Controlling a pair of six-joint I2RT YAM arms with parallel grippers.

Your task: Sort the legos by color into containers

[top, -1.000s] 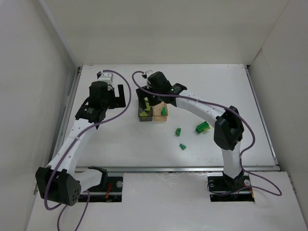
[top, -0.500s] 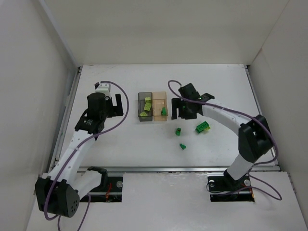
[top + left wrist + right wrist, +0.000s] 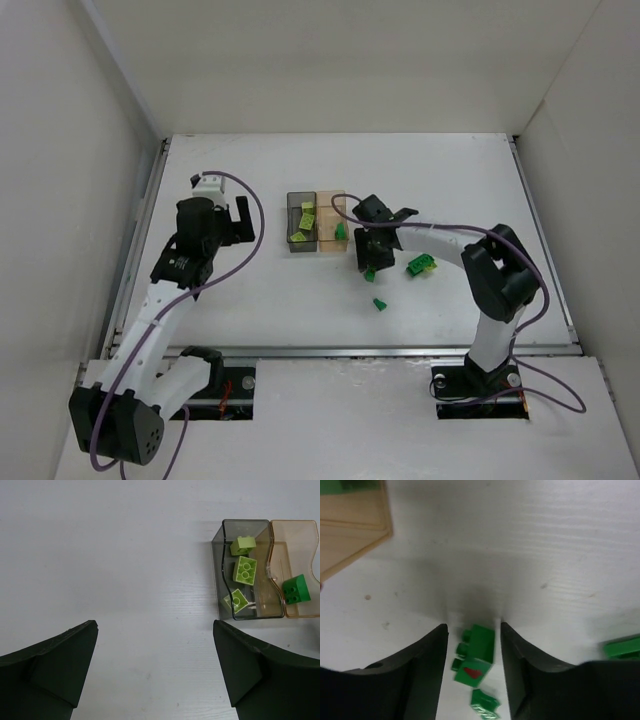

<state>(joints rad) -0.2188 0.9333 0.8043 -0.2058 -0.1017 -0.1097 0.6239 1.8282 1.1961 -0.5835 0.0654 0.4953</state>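
Note:
My right gripper (image 3: pixel 368 260) is down on the table right of the bins. In the right wrist view its jaws (image 3: pixel 472 626) have narrowed around a dark green lego (image 3: pixel 479 652). Thin strips of table show on both sides of the lego, so the gripper reads as open. Two more dark green legos (image 3: pixel 421 264) (image 3: pixel 380 304) lie loose nearby. The smoky grey container (image 3: pixel 220 580) holds three pale green legos (image 3: pixel 245 570). One dark green lego (image 3: pixel 296 589) sits in the amber container (image 3: pixel 300 530) beside it. My left gripper (image 3: pixel 154 625) hovers wide open and empty, left of the bins.
The two bins (image 3: pixel 317 222) stand side by side mid-table. White walls enclose the table on the left, back and right. A corner of the amber bin (image 3: pixel 350 535) lies just beyond my right fingers. Purple cables loop off both arms.
My right arm swung from above the bins down to the loose dark green lego, and its jaws narrowed around it. The left arm drew back slightly, still open.

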